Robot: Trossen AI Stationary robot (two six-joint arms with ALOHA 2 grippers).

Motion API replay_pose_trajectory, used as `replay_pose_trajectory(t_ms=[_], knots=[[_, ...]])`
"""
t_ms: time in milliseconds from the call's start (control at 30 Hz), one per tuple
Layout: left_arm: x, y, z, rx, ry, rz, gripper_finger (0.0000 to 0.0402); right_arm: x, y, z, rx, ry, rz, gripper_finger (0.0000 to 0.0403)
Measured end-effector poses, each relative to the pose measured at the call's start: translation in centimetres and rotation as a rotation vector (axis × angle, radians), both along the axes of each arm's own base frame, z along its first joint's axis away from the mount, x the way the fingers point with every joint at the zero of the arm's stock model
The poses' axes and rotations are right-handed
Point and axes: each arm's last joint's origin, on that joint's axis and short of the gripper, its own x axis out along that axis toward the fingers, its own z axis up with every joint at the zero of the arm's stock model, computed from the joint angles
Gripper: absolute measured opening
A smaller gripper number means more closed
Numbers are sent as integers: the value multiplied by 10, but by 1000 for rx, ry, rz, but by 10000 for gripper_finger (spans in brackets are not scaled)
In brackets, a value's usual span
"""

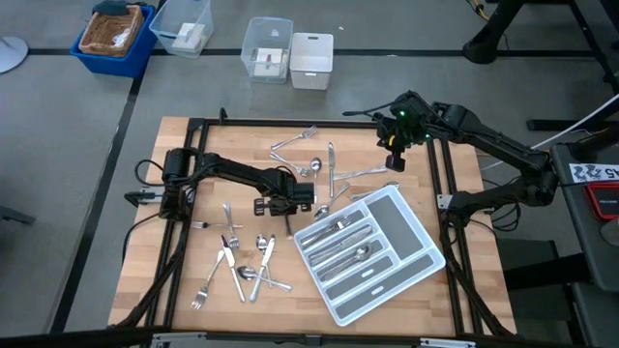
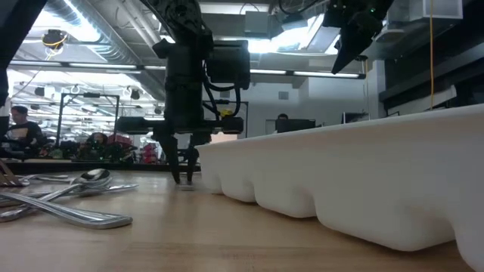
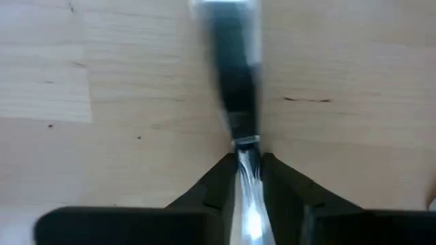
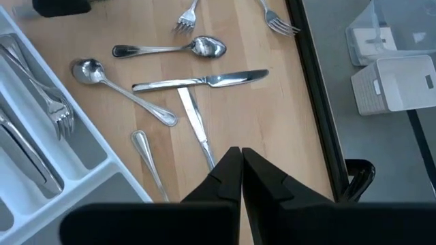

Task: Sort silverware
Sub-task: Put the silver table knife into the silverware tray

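Observation:
A light grey compartmented tray point(image 1: 426, 259) lies at the table's right, with forks and spoons in its slots. Loose silverware lies in a near-left cluster point(image 1: 242, 266) and a far cluster point(image 1: 314, 159). My left gripper point(image 1: 288, 215) points straight down at mid-table, its fingertips at the wood point(image 2: 181, 180), shut on one slim piece of silverware point(image 3: 235, 82) that lies flat. Whether it is a knife or a handle I cannot tell through the blur. My right gripper point(image 1: 395, 159) hangs shut and holds nothing, high over the far right of the table point(image 4: 240, 163). My left gripper pinches the slim silver piece at a narrow part of its length point(image 3: 246, 146) between its two fingers point(image 3: 218, 180). The fingers come from above, pointing down, one on each long side. The piece lies on the wood and runs on past the fingertips.
Black frame rails point(image 1: 440, 164) run along the table's left and right sides. Beyond the far edge stand clear boxes point(image 1: 268, 48), a white box point(image 1: 311, 60) and a blue bin point(image 1: 114, 34). In the low view the tray's wall point(image 2: 363, 174) fills the right side.

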Motion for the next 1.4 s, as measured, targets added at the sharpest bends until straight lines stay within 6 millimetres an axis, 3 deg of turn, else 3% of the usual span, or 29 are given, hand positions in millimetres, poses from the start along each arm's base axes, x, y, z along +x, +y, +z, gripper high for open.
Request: replay_pose_trajectory(t_ms=[167, 400, 833, 1200, 1400], knots=[[-3, 4, -1, 1, 27, -60, 12, 0, 0, 0, 0, 0, 0, 14], [-5, 14, 1, -11, 37, -129, 19, 0, 0, 0, 3, 5, 0, 14], [-8, 16, 21, 43, -20, -280, 0, 0, 0, 0, 2, 5, 0, 14], [-7, 16, 22, 35, -28, -282, 19, 0, 0, 0, 2, 4, -1, 14], [-8, 18, 22, 52, -23, -300, 55, 0, 0, 0, 2, 4, 0, 14]])
